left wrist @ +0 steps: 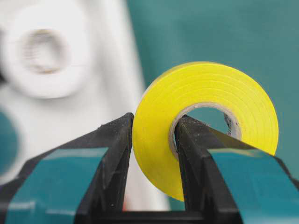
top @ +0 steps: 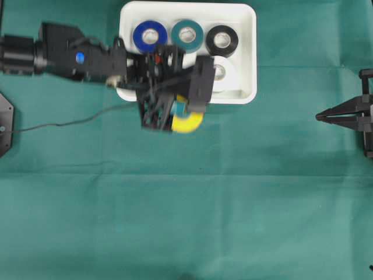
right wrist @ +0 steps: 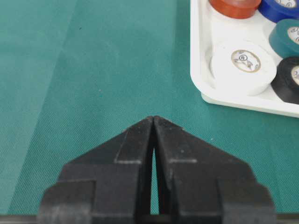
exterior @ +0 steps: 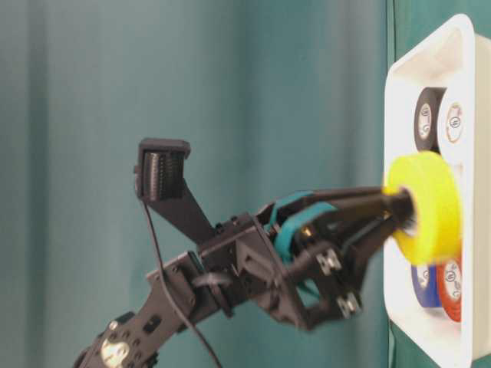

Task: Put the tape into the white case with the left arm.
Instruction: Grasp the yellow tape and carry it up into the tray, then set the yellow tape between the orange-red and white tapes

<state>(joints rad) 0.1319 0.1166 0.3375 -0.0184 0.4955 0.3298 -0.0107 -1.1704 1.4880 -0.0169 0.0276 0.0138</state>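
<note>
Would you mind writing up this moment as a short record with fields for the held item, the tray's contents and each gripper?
held item: yellow tape roll, one finger outside its wall, one through its core
left gripper: shut on the roll, beside the tray's near rim
white case: holds blue, teal, black, white and orange-red rolls
right gripper: shut, empty, over green cloth

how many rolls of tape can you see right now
6. Five lie in the shallow white plastic case: blue roll, teal roll, black roll, white roll, red-orange roll. The left claw grips the yellow roll. Others may be hidden.
</note>
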